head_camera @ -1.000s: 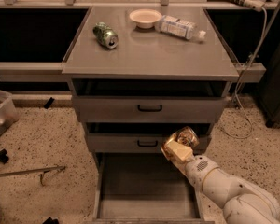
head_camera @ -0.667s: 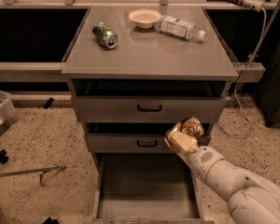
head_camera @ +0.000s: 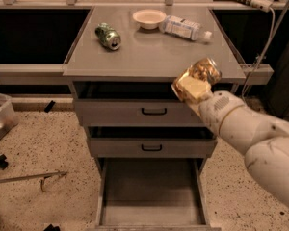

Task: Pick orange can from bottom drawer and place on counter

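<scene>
The orange can is shiny orange-gold and dented. My gripper is shut on it and holds it in the air at the counter's front right edge, about level with the counter top. The white arm reaches in from the lower right. The bottom drawer is pulled open below, and its flat grey floor is bare.
On the counter lie a green can at the left, a white bowl at the back, and a clear plastic bottle at the back right. Two shallower drawers with black handles are closed. A cable hangs at the right.
The gripper has risen with the orange can from in front of the middle drawer to the counter's front right edge.
</scene>
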`<state>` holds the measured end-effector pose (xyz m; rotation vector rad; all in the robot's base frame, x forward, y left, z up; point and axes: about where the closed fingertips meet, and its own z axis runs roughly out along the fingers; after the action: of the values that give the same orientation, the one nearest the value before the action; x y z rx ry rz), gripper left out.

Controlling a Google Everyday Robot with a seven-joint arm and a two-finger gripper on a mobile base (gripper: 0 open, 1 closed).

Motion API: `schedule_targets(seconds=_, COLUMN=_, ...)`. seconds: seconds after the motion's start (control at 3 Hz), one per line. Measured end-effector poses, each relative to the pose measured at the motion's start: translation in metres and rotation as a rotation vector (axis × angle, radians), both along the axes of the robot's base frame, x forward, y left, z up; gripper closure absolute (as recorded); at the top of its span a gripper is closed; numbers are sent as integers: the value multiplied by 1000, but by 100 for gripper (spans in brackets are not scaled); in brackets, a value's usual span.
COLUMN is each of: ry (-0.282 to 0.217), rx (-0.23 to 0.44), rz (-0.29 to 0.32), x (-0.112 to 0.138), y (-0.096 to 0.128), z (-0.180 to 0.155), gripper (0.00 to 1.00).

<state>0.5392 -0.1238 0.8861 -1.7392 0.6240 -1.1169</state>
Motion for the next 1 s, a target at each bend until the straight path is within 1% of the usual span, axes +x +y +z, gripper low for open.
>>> schedule_targets(seconds=0.33, ry=-58, rx=-29, rz=26, x=37, y=10, z=57, gripper=100)
schedule_targets(seconds=0.67, ry=-113, rx=-34, rz=59, x=99, y=39, z=107, gripper=100)
schedule_targets(seconds=1.0, ry=-113, rx=-34, rz=60, x=99, y=40, z=107, gripper=100)
